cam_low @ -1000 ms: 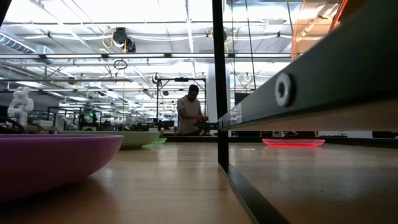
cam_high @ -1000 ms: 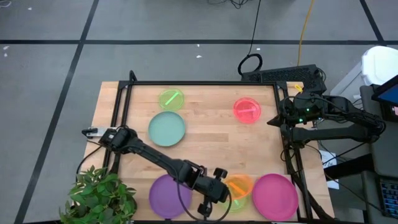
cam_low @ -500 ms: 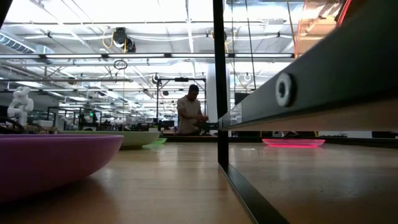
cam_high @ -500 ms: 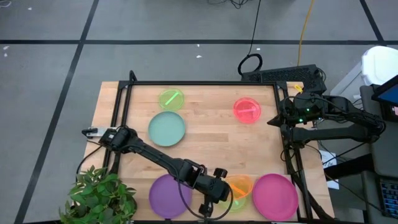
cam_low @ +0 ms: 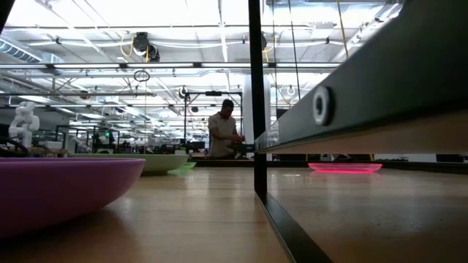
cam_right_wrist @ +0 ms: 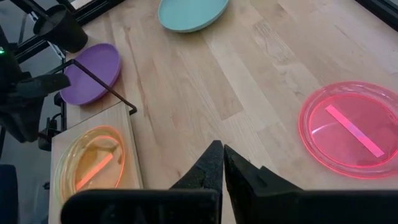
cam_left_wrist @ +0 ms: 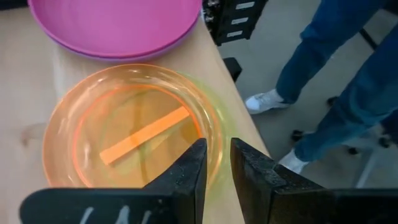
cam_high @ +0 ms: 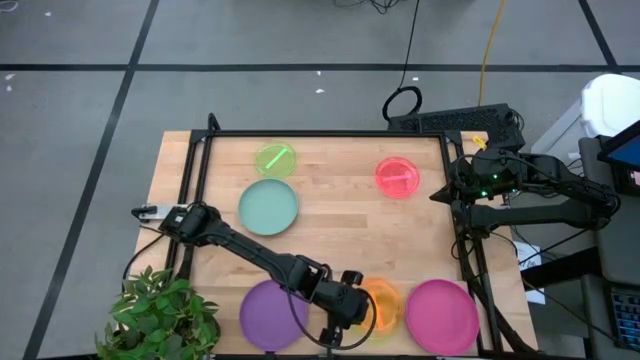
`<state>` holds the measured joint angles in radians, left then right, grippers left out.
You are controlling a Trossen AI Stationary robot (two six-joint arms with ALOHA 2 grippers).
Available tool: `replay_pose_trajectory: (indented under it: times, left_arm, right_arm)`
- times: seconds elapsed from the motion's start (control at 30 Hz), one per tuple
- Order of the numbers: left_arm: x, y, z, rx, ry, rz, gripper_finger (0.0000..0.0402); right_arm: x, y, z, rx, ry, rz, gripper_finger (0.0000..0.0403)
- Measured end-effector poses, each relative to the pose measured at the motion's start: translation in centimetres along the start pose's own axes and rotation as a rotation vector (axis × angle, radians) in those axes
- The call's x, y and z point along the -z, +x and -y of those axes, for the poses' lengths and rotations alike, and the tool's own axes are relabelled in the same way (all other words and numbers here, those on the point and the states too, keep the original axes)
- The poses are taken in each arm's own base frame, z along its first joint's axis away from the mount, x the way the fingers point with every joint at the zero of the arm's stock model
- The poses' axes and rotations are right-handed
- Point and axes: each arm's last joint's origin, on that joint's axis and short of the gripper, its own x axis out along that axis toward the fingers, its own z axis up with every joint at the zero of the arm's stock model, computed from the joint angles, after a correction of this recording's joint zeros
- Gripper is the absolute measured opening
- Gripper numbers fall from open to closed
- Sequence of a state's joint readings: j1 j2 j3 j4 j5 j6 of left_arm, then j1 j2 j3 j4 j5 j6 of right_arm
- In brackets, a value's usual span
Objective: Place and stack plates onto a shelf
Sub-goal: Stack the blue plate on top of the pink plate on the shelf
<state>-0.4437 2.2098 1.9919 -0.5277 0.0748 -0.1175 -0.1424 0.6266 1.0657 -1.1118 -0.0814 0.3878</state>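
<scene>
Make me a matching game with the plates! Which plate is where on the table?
Plates:
1. orange plate
2. pale teal plate
3. red-pink plate
4. magenta plate

Places, in the high view:
A. far side, nearest the right arm
B. near right corner
C. just ahead of the left gripper
D. next to the small green plate

Pairs: 1-C, 2-D, 3-A, 4-B

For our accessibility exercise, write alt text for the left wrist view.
The left gripper, jaws slightly parted, sits over the near rim of an orange plate on a pale wood surface. A magenta plate lies beyond; a person's legs stand beside the table.
</scene>
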Motion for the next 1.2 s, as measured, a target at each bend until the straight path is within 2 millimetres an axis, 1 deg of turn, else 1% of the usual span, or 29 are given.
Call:
replay_pose_trajectory:
  times: [0.13,0.23,0.3,0.4,0.5,0.63,0.77,0.87,0.9,0.97,1.1,1.2]
  left_arm:
    - [-0.1,0.0,0.0,0.003,-0.058,0.005,0.0079]
    - [-0.8,-0.6,-0.4,-0.001,-0.141,0.026,0.0079]
    - [-1.5,-1.0,-1.1,-0.007,-0.203,0.054,0.0079]
    - [-2.6,-1.9,-2.5,-0.021,-0.292,0.095,0.0079]
    - [-4.0,-3.2,-4.1,-0.033,-0.358,0.155,0.0079]
    - [-5.9,-5.3,-6.2,-0.055,-0.382,0.238,0.0079]
    - [-7.2,-7.5,-8.4,-0.085,-0.405,0.282,0.0079]
    - [-7.5,-9.6,-9.6,-0.11,-0.427,0.268,0.0079]
    - [-7.8,-10.7,-10.0,-0.118,-0.428,0.279,0.0079]
    - [-7.6,-12.5,-10.4,-0.147,-0.428,0.25,0.0079]
    - [-7.5,-17.0,-10.8,-0.209,-0.414,0.242,0.0079]
    - [-6.7,-20.4,-10.8,-0.295,-0.416,0.184,0.0079]
  right_arm:
    - [0.0,0.0,0.0,-0.001,-0.008,-0.001,0.0]
    - [0.0,0.0,0.0,-0.001,-0.008,-0.001,0.0]
    - [0.0,0.0,0.0,-0.001,-0.008,-0.002,0.0]
    - [0.1,0.0,0.0,0.002,-0.007,-0.009,0.0]
    - [0.1,0.0,0.0,0.004,-0.006,-0.013,0.0]
    - [0.2,0.0,0.1,0.008,0.007,-0.025,0.0]
    - [0.2,0.2,0.0,-0.011,0.062,-0.042,0.0]
    - [-0.2,0.9,-0.2,-0.024,0.109,-0.086,0.0]
    - [-0.4,1.3,-0.2,-0.02,0.113,-0.102,0.0]
    - [-1.0,2.4,-0.4,-0.003,0.113,-0.132,0.0]
    - [-2.5,4.6,-0.8,0.003,0.114,-0.133,0.0]
    - [-3.8,6.3,-1.2,-0.011,0.131,-0.099,0.0]
